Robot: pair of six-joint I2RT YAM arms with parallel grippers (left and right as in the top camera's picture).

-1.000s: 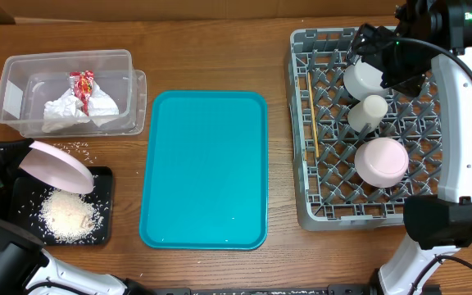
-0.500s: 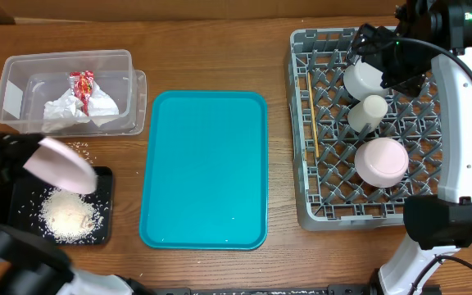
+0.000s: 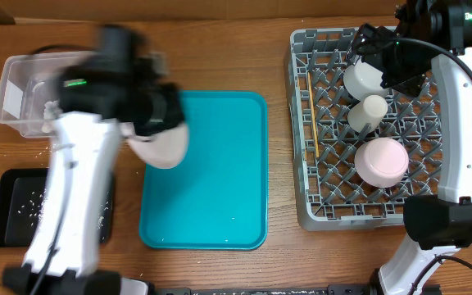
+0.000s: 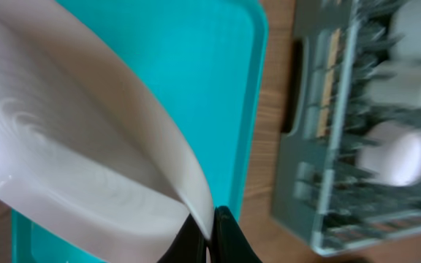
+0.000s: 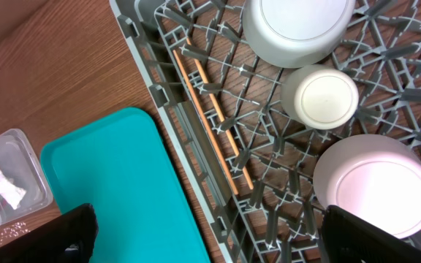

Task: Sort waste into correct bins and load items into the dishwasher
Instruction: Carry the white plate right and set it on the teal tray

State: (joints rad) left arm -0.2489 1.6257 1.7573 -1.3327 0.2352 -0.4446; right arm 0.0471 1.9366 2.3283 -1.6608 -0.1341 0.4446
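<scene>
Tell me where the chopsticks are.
In the overhead view, the chopsticks lie along the left edge of the dish rack, on the right side, between the teal tray and the cups.

The blurred left arm [image 3: 79,192] hides much of the clear tub [image 3: 11,97].

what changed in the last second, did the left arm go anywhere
The left gripper, shut on the pale plate, swung from over the black tray rightward to the upper left of the teal tray, carrying the plate along. The right gripper stayed open above the dish rack. The dishes and chopsticks in it did not move.
</scene>
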